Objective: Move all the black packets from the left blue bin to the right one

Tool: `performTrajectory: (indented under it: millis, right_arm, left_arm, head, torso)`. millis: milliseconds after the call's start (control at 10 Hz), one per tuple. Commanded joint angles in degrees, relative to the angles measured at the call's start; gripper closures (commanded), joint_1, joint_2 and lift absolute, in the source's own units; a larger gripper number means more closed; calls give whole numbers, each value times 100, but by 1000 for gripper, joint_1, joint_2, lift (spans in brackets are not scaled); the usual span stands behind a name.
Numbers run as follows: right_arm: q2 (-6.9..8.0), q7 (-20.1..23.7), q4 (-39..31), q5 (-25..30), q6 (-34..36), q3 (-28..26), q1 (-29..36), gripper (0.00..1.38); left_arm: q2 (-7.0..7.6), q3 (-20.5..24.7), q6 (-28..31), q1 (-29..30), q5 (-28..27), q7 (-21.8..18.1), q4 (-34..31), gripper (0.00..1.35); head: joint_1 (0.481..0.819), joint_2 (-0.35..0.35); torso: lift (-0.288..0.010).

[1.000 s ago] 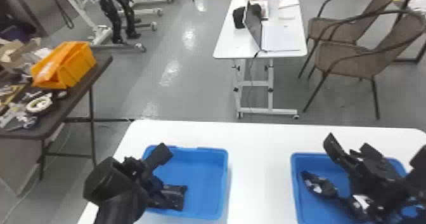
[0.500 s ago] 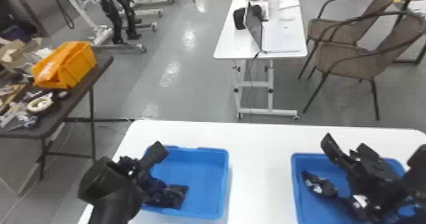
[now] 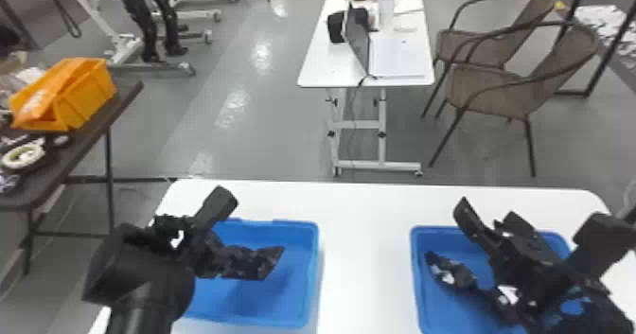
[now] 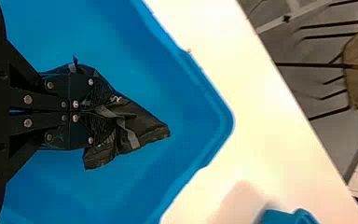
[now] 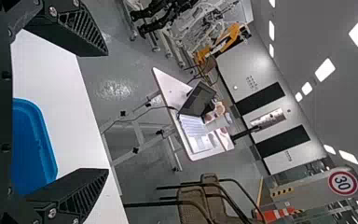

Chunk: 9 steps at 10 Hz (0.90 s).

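Hanging from the left pincer (image 3: 209,249), which pinches it between its closed fingers, one black packet (image 3: 255,263) is above the floor of the left blue bin (image 3: 311,281). Spread wide, the right pincer (image 3: 532,236) is over the right blue bin (image 3: 417,281), with another black packet (image 3: 449,272) lying in that bin beside and below it. Around and between both pincers runs the white tabletop (image 3: 364,233) carrying the bins, and beyond them stand a laptop (image 3: 356,39) and two brown chairs (image 3: 501,87).
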Motion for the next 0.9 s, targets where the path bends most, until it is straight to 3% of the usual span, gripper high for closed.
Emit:
performTrajectory:
  millis: [0, 100, 300, 500, 800]
  right_arm:
    - [0, 10, 9, -27, 0, 17, -8, 128]
    - [0, 89, 26, -27, 0, 17, -25, 130]
    - [-9, 282, 167, -80, 0, 61, -131, 130]
    - [0, 572, 351, -106, 0, 132, -289, 130]
    - [0, 1029, 659, -115, -237, 255, -518, 128]
  left_arm:
    - [-68, 18, 14, 69, 327, -21, -529, 1199]
    - [-104, 71, 14, 69, 916, 67, -722, 1199]
    - [-95, 44, -214, -107, 2805, 699, -643, 1197]
    - [-95, -254, -961, -467, 4976, 1060, 323, 1197]
    - [-77, -1125, -1524, -801, 6831, 1051, 1413, 1197]
  head:
    - [695, 136]
    - [695, 133]
    - [695, 108]
    - [695, 79]
    - [695, 9]
  torso:
    - [0]
    - [0]
    - [0]
    - [0]
    - [0]
